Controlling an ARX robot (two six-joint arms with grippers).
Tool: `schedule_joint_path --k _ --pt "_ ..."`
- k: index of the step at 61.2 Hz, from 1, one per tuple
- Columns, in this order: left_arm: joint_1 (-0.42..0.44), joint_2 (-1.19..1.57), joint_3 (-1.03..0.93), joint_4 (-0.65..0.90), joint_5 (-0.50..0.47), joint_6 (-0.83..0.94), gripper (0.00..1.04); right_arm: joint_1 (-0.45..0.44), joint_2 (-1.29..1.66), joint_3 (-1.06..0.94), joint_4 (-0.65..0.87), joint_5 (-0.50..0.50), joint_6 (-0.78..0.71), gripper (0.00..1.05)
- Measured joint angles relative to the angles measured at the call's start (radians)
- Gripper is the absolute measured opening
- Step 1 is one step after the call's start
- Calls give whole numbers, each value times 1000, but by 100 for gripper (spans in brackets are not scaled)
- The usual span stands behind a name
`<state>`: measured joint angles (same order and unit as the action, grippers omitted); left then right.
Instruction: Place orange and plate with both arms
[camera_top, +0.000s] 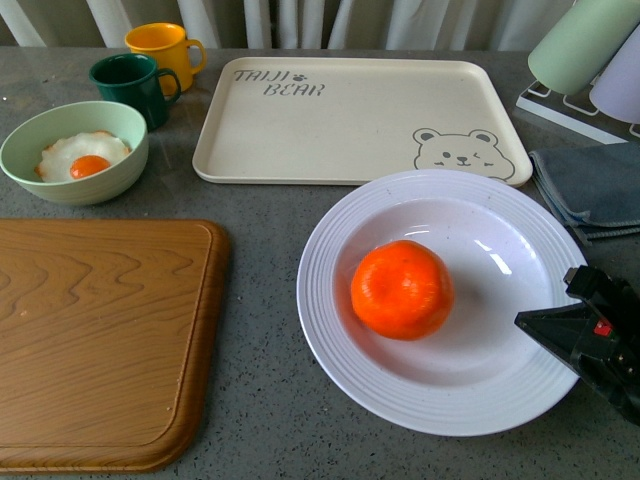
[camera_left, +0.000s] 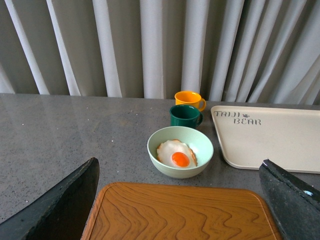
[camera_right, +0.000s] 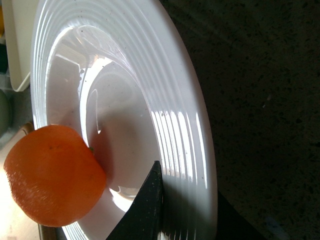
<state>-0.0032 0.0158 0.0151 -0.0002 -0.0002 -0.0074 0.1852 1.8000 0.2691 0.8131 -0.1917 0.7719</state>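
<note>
Orange (camera_top: 401, 289) sits in the well of the white plate (camera_top: 322, 290); plate on the grey table (camera_top: 262, 400), just in front of the bear tray (camera_top: 350, 125), right of the wooden board (camera_top: 100, 340); right gripper (camera_top: 560, 325) at the plate's right rim, one finger (camera_right: 145, 210) over it, grip cannot be told; left gripper (camera_left: 180, 170) fingers spread wide, empty.

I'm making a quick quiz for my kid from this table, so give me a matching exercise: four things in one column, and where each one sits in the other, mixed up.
Things:
1. orange
2. fried egg
3. yellow mug
4. gray cloth

Places:
A. in the pale green bowl
B. right of the tray
C. on the white plate
D. behind the dark green mug

Pairs: 1-C, 2-A, 3-D, 4-B
</note>
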Motion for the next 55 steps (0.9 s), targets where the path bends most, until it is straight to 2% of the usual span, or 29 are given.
schedule_joint_path --k 21,55 --pt "0 0 0 0 0 0 96 -13 -28 -8 12 -47 79 4" --pt "0 0 0 0 0 0 96 -18 -48 -20 95 -82 148 4"
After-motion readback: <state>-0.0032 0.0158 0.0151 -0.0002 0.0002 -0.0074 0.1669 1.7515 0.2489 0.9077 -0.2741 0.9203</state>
